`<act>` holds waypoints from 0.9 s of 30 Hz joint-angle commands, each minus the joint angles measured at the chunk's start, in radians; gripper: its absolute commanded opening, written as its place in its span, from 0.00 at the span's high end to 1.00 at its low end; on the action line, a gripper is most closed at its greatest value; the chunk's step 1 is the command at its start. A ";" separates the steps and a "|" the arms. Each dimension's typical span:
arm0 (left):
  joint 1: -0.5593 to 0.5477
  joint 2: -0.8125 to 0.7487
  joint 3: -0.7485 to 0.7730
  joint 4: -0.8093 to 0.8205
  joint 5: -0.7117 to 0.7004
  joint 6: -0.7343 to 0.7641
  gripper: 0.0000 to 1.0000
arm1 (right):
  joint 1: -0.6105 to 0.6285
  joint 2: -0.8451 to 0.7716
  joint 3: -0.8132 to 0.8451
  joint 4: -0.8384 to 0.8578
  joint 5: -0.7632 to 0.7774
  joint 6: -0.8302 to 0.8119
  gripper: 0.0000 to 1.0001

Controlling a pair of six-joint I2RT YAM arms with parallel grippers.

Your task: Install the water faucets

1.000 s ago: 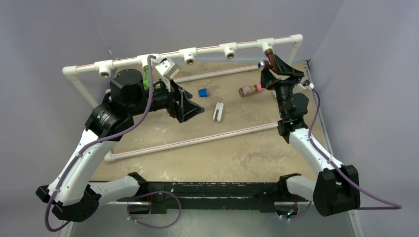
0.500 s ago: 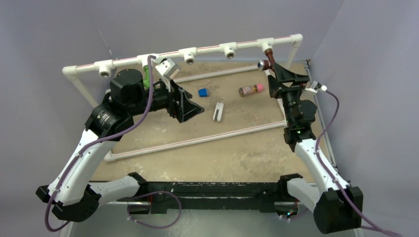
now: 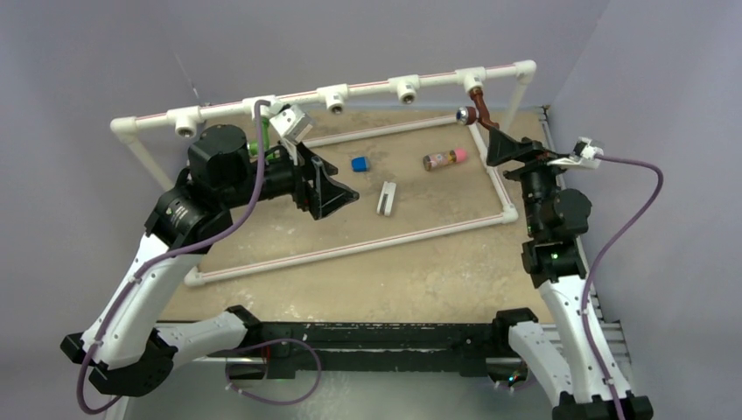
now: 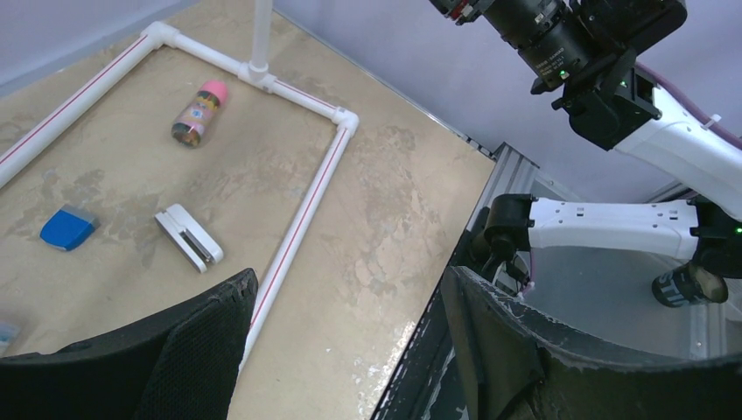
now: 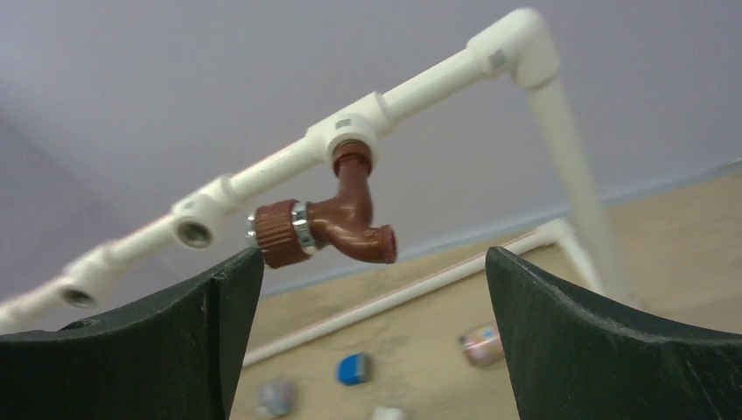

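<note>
The dark reddish-brown faucet (image 5: 337, 223) hangs from the white tee (image 5: 350, 136) near the right end of the raised pipe; it also shows in the top view (image 3: 475, 107). My right gripper (image 5: 374, 262) is open and empty, a short way back from that faucet and not touching it; in the top view it (image 3: 500, 144) sits below and right of the faucet. Only a sliver of the green faucet (image 3: 255, 147) shows behind my left arm, under the pipe. My left gripper (image 3: 343, 185) is open and empty above the table, as the left wrist view (image 4: 348, 289) confirms.
A brownish cylinder with a pink cap (image 3: 442, 159), a blue block (image 3: 359, 164) and a white clip (image 3: 386, 198) lie on the table inside the floor pipe frame (image 3: 350, 248). Several open tees (image 3: 335, 97) sit along the raised pipe. The right corner post (image 5: 569, 175) stands beside the brown faucet.
My right gripper has drawn back from the brown faucet toward the right and the near side, leaving the faucet hanging on its tee. My left arm has shifted only slightly.
</note>
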 commanded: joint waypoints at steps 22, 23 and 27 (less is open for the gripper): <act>-0.023 -0.094 -0.036 0.022 0.004 0.033 0.24 | 0.355 0.127 0.108 -0.092 0.335 -1.614 0.02; -0.024 -0.095 -0.036 0.021 -0.001 0.033 0.24 | 0.364 0.133 0.093 -0.042 0.360 -1.659 0.02; -0.029 -0.095 -0.031 0.017 -0.005 0.034 0.23 | 0.389 0.168 0.039 0.158 0.399 -1.808 0.02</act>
